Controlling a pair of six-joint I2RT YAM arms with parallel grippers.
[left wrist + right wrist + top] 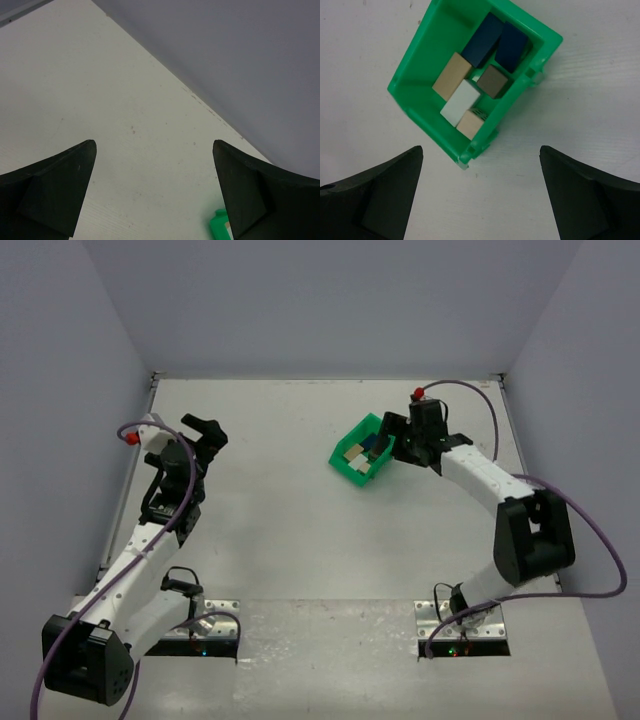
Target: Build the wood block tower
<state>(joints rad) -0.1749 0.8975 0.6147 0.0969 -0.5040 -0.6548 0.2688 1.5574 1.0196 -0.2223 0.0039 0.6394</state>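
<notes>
No wood block tower stands in any view. Several loose blocks lie in a green bin [415, 55]: two dark blue blocks [482, 40], a tan one [451, 76], a brown one [492, 81], a white one [460, 103] and a pale one [470, 124]. My right gripper [481, 148] hangs open just short of the bin's near corner, holding nothing. From above, the right gripper [392, 437] sits at the right side of the bin [345, 468]. My left gripper [205, 435] is open and empty at the far left, well away from the bin.
Grey walls enclose the white table on three sides. In the left wrist view the left gripper [154, 142] faces bare table and the back wall, and a corner of the green bin [219, 226] shows past the right finger. Purple cables trail from both arms.
</notes>
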